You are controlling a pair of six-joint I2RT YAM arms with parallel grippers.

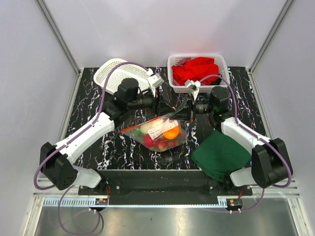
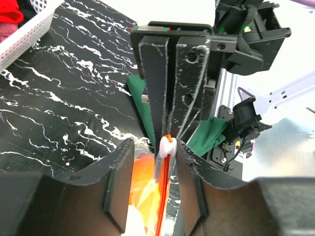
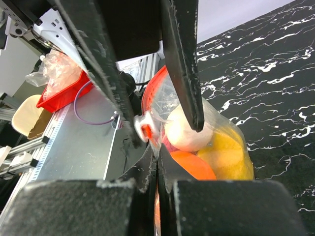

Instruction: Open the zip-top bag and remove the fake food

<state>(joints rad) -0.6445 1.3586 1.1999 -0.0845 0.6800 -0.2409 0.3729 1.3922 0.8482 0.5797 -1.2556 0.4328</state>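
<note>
The zip-top bag [image 1: 156, 132] hangs from my right gripper over mid-table with its orange-red zip strip [image 2: 165, 196] raised. The fake food inside shows an orange [image 3: 194, 164], a pale white piece [image 3: 187, 132] and a yellow piece [image 3: 229, 157]. My right gripper [image 3: 157, 164] is shut on the bag's edge just past the white zip slider [image 3: 143, 129]. My left gripper [image 2: 156, 145] faces it with jaws apart, one finger on each side of the slider [image 2: 167, 146]; the right finger touches it. In the top view the left gripper [image 1: 166, 111] and the right gripper [image 1: 183, 112] meet over the bag's far corner.
A white basket [image 1: 172, 73] holding a red cloth [image 1: 197, 69] stands at the back right. Another white basket [image 1: 115, 73] leans at the back left. A dark green folded cloth [image 1: 221, 153] lies by the right arm, near the front edge.
</note>
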